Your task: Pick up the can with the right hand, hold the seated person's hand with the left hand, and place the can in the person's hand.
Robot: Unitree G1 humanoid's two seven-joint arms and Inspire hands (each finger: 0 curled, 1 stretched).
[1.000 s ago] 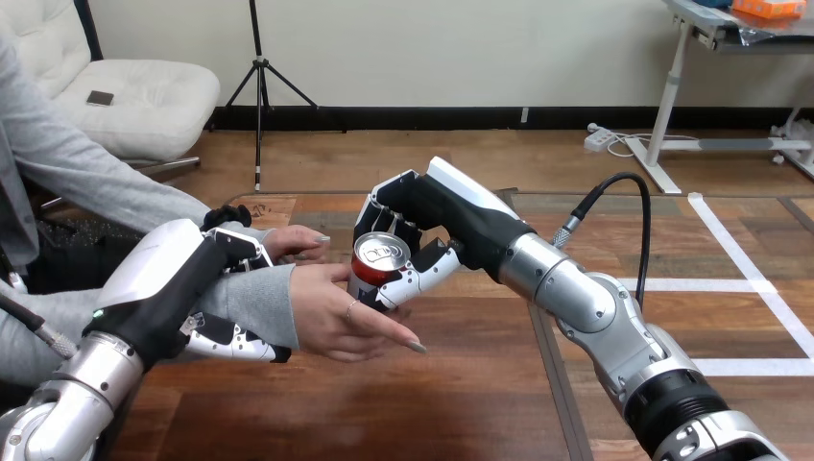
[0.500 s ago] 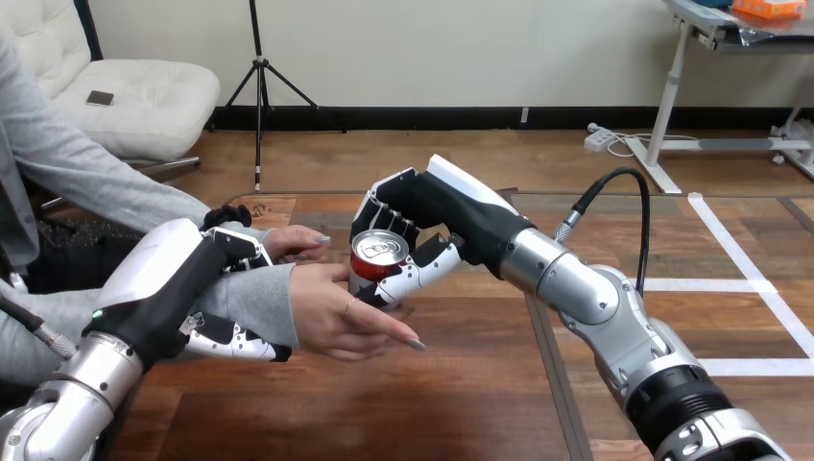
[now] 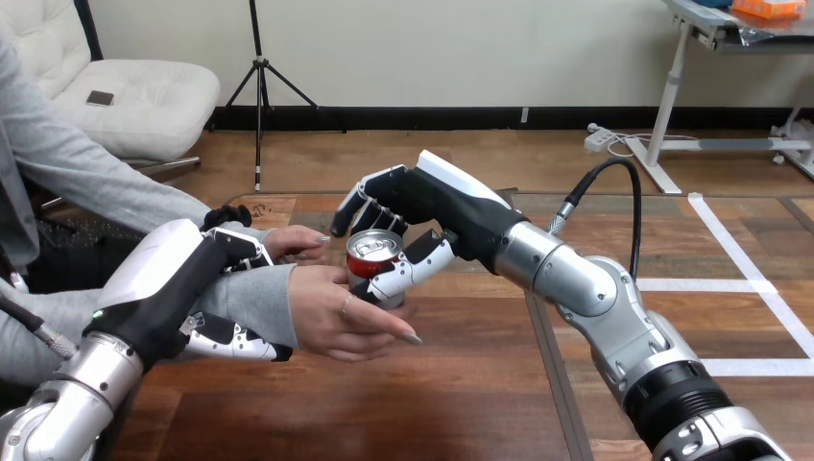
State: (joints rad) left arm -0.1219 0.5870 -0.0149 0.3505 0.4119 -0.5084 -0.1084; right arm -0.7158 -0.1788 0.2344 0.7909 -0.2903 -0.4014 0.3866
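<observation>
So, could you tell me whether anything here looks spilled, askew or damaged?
Nothing stands out. The red aluminium can stands upright on the person's nearer hand, the right hand opening round it; the left hand grips the person's wrist.

Of the can (image 3: pixel 373 252), the lower half hides behind the right hand (image 3: pixel 434 204) and the person's hand (image 3: pixel 331 313); whether it rests on that palm cannot be told. The right arm (image 3: pixel 614 327) is cut off at 5 o'clock, the left arm (image 3: pixel 67 403) at 7 o'clock.

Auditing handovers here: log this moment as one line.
left hand: shut on person's wrist | right hand: opening round red can | red can: upright, against person's hand | release: under way
</observation>
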